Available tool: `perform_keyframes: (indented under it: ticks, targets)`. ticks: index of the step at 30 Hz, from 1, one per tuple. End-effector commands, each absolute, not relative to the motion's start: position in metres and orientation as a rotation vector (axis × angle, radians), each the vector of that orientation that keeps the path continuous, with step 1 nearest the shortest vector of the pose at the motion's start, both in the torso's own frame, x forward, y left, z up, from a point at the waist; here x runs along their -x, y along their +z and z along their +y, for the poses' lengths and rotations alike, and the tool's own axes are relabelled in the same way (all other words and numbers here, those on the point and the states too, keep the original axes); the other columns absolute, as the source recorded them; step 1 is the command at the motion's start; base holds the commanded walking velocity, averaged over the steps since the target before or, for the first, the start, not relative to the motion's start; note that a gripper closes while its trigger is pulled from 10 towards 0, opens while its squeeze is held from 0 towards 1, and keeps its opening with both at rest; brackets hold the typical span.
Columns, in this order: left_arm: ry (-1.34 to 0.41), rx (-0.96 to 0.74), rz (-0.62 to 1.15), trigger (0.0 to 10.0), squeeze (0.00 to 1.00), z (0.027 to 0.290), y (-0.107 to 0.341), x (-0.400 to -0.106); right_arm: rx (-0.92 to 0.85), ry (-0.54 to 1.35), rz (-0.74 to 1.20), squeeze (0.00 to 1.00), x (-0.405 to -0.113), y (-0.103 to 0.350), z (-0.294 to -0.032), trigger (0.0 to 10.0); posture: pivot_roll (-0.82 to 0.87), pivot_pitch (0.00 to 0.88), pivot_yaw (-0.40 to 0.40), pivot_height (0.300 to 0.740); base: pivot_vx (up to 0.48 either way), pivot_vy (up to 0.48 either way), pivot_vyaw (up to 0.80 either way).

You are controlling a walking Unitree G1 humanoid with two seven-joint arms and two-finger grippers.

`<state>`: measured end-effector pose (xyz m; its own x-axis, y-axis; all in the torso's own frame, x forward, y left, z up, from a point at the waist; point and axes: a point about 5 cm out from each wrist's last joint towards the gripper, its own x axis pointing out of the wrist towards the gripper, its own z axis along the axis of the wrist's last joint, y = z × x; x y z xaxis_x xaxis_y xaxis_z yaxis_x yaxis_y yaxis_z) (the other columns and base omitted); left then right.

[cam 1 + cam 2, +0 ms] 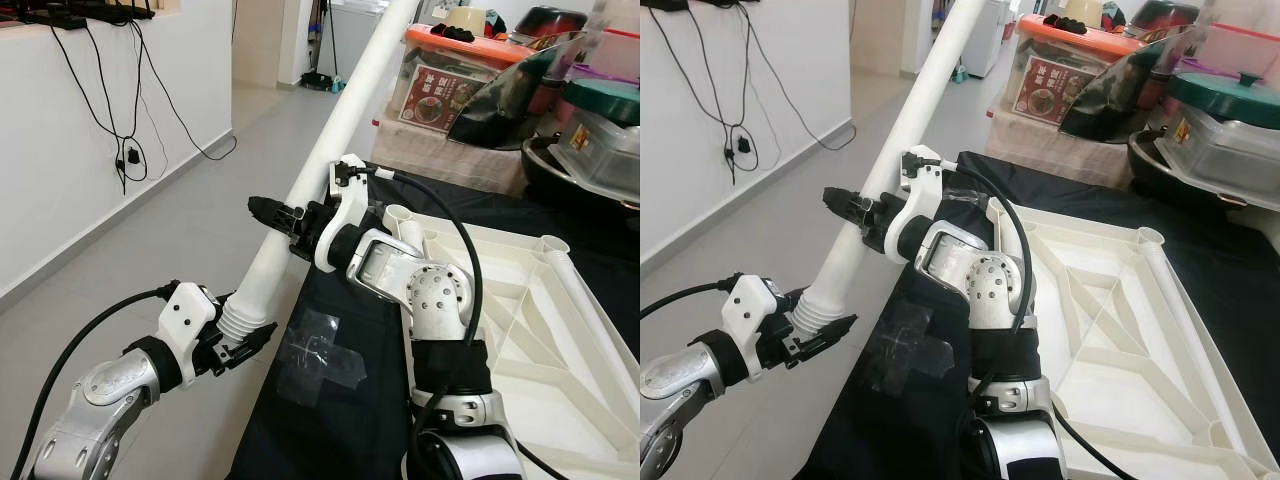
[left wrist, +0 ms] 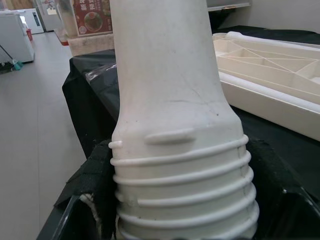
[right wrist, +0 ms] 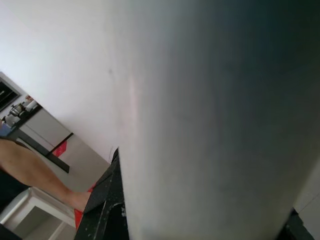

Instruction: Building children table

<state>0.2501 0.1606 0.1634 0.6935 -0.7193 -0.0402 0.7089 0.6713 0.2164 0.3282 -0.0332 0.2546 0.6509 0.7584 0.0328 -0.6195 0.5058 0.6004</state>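
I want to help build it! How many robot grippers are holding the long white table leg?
2. The left gripper holds the table leg at its ribbed screw end; the right gripper clamps it higher up, beside the upside-down tabletop.

2 silver arms with white wrist housings, black cables, black joint bands and black fingers (image 1: 268, 209).

The table leg (image 1: 330, 150) in the black-fingered left gripper (image 1: 240, 345) is plain white, ridged at its held end. Beside the right gripper (image 1: 285, 225), the tabletop (image 1: 520, 320) is cream on black cloth (image 1: 340, 420).
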Motion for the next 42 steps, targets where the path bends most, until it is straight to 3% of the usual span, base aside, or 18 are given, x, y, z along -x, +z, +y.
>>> perform_keyframes:
  ticks: [1, 2, 3, 12, 16, 18, 21, 22, 23, 24, 30, 34, 42]
  targets:
    - [-0.912, -0.26, -0.109, 10.0, 0.0, 0.144, 0.17, -0.247, -0.645, 0.796, 0.241, 0.0, -0.329, 0.251, -0.037, 0.0, 0.14, 0.0, -0.155, 0.74, 0.0, 0.0, 0.0]
    - [-0.912, -0.26, -0.109, 10.0, 0.0, 0.144, 0.17, -0.247, -0.645, 0.796, 0.241, 0.0, -0.329, 0.251, -0.037, 0.0, 0.14, 0.0, -0.155, 0.74, 0.0, 0.0, 0.0]
    - [-0.897, -0.253, -0.115, 10.0, 1.0, 0.145, 0.17, -0.249, -0.652, 0.791, 0.24, 0.0, -0.329, 0.251, -0.037, 0.0, 0.14, 0.0, -0.153, 0.74, 0.0, 0.0, 0.0]
    - [-0.846, -0.187, -0.155, 10.0, 1.0, 0.153, 0.18, -0.251, -0.624, 0.73, 0.171, 0.0, -0.34, 0.257, -0.062, 0.0, 0.14, 0.0, -0.153, 0.74, 0.0, 0.0, 0.0]
    - [-0.844, -0.158, -0.154, 10.0, 1.0, 0.156, 0.181, -0.247, -0.552, 0.663, 0.112, 0.0, -0.354, 0.264, -0.09, 0.0, 0.15, 0.0, -0.156, 0.74, 0.0, 0.0, 0.0]
    - [-0.853, -0.167, -0.121, 10.0, 1.0, 0.154, 0.175, -0.242, -0.482, 0.58, 0.066, 0.0, -0.366, 0.272, -0.118, 0.0, 0.14, 0.0, -0.158, 0.74, 0.0, 0.0, 0.0]
    - [-0.854, -0.175, -0.105, 10.0, 1.0, 0.154, 0.172, -0.24, -0.445, 0.536, 0.042, 0.0, -0.372, 0.277, -0.131, 0.0, 0.14, 0.0, -0.158, 0.74, 0.0, 0.0, 0.0]
    - [-0.842, -0.18, -0.097, 10.0, 0.47, 0.154, 0.169, -0.239, -0.419, 0.487, 0.014, 0.0, -0.377, 0.284, -0.146, 0.0, 0.14, 0.0, -0.16, 0.74, 0.0, 0.0, 0.0]
    - [-0.842, -0.18, -0.097, 10.0, 0.47, 0.154, 0.169, -0.239, -0.419, 0.487, 0.014, 0.0, -0.377, 0.284, -0.146, 0.0, 0.14, 0.0, -0.16, 0.74, 0.0, 0.0, 0.0]
    - [-0.823, -0.181, -0.094, 10.0, 0.0, 0.155, 0.168, -0.239, -0.405, 0.457, -0.009, 0.0, -0.38, 0.29, -0.157, 0.0, 0.13, 0.0, -0.16, 0.74, 0.0, 0.0, 0.0]
    - [-0.692, -0.166, -0.103, 10.0, 0.0, 0.16, 0.165, -0.248, -0.434, 0.445, -0.085, 0.0, -0.381, 0.312, -0.171, 0.0, 0.13, 0.0, -0.161, 0.74, 0.0, 0.0, 0.0]
    - [-0.643, -0.126, -0.111, 10.0, 0.0, 0.157, 0.166, -0.249, -0.427, 0.506, -0.061, 0.0, -0.38, 0.303, -0.154, 0.0, 0.13, 0.0, -0.162, 0.74, 0.0, 0.0, 0.0]
    - [-0.589, -0.109, -0.111, 10.0, 0.0, 0.158, 0.164, -0.251, -0.443, 0.536, -0.045, 0.0, -0.38, 0.295, -0.146, 0.0, 0.14, 0.0, -0.168, 0.74, 0.0, 0.0, 0.0]
